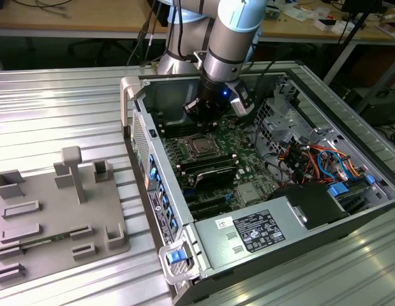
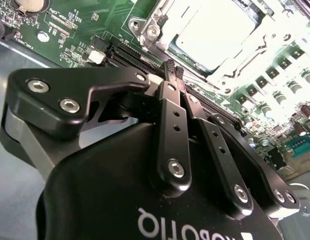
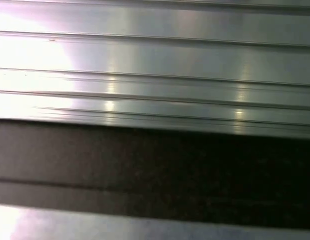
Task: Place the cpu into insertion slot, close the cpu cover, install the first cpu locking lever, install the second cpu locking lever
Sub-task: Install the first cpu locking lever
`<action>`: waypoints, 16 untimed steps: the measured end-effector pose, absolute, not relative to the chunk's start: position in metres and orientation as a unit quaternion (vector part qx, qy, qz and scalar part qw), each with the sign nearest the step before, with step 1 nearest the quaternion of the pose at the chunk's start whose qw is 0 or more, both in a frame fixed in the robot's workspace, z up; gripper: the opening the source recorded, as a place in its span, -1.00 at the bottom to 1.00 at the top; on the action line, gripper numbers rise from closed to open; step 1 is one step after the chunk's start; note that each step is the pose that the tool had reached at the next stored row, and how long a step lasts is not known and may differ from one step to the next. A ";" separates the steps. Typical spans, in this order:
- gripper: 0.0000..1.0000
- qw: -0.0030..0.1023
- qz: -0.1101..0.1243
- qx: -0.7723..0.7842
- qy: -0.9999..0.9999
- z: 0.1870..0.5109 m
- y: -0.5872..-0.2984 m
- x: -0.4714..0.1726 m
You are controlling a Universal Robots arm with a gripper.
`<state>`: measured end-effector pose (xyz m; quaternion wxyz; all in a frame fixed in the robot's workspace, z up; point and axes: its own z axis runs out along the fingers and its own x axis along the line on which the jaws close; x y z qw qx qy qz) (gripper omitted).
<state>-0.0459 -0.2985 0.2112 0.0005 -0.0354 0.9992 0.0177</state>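
In the exterior view, the arm's gripper (image 1: 203, 113) hangs inside the open computer case (image 1: 350, 210) just above the green board (image 1: 242, 169), close beside the insertion slot (image 1: 200, 148), where the silvery cpu (image 1: 201, 148) lies framed by the cpu cover (image 1: 190, 141), while a grey fixture tray (image 1: 31, 236) sits well apart on the ribbed table (image 1: 57, 108) to the exterior view's left. In the second wrist view, the black fingertips (image 2: 171, 70) are pressed together, holding nothing, next to the bright cpu (image 2: 210, 35) seated within the metal cover (image 2: 160, 27); the first wrist view takes in ribbed aluminium (image 3: 155, 65) above a dark band
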 end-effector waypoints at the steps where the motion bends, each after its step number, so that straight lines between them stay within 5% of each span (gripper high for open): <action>1: -0.79 0.000 0.018 -0.035 0.999 0.211 -0.298 -0.045; 16: -0.79 0.000 0.016 -0.035 0.999 0.204 -0.298 -0.041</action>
